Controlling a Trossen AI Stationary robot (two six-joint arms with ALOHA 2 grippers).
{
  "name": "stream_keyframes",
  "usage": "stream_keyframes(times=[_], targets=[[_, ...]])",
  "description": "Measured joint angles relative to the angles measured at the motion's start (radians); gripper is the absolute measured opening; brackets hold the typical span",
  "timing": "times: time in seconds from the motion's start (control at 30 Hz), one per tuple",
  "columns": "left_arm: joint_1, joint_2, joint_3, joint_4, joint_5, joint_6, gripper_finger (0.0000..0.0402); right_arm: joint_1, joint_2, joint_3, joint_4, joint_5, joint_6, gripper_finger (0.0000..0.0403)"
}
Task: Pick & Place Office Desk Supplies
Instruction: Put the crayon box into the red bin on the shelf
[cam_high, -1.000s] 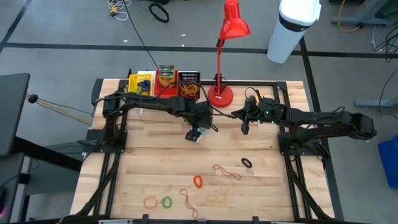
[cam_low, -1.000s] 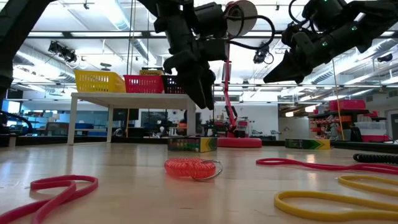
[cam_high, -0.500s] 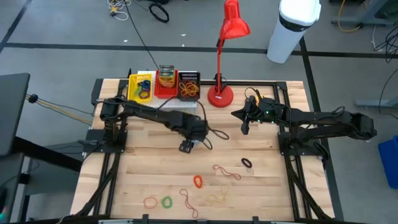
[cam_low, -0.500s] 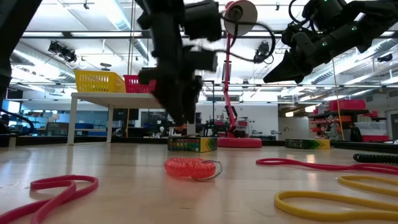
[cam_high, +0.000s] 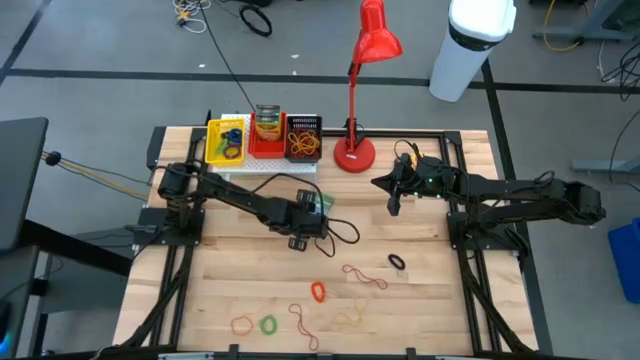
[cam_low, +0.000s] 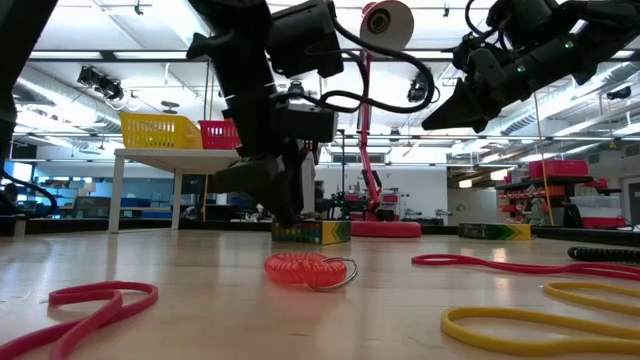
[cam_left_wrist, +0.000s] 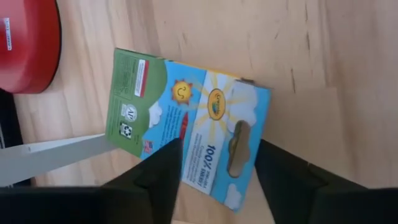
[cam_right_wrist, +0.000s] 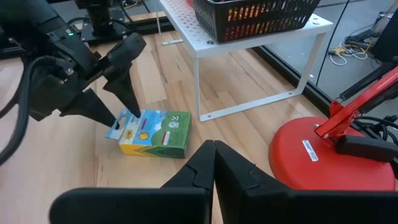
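Note:
A green-and-yellow crayon box (cam_high: 320, 203) lies flat on the wooden table in front of the white rack (cam_high: 262, 172); it also shows as the box (cam_right_wrist: 154, 133) in the right wrist view. My left gripper (cam_left_wrist: 214, 155) is open and slants down over the box's blue end, one finger on each side of it. My right gripper (cam_right_wrist: 214, 155) is shut with nothing in it, and hangs above the table beside the red lamp's base (cam_high: 354, 153). Several rubber bands lie toward the near edge, among them a black one (cam_high: 397, 261) and a red coil (cam_high: 319, 292). My left gripper's fingers (cam_right_wrist: 127, 99) stand on either side of the box's blue end (cam_left_wrist: 245, 140), slanting down from the table's near side. Whether they touch the box I cannot tell. The box rests flat on the table.
The rack carries a yellow bin (cam_high: 226, 140), a red bin (cam_high: 267, 130) and a black basket (cam_high: 304, 137). The tall lamp (cam_high: 372, 40) stands at the far middle. A second crayon box (cam_low: 495, 231) shows at the right in the low view. Bare wood lies between the box and the bands.
My left gripper has swung from beside the lamp toward the table's near edge, sunk toward the tabletop and turned somewhat; its fingers now stand at the crayon box. The box has kept its place.

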Motion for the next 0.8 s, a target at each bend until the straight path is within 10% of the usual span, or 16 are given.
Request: stream_keyframes(times=[0.47,0.8], targets=[[-0.001,0.000,0.000,-0.003,-0.001,0.024,0.0016,0.000,0.000,0.000,0.000,0.000,0.000,0.0016],[-0.019,-0.014,0.019,-0.022,-0.002,0.082,0.0008,0.024,0.034,0.002,-0.003,-0.030,0.028,0.0020]])
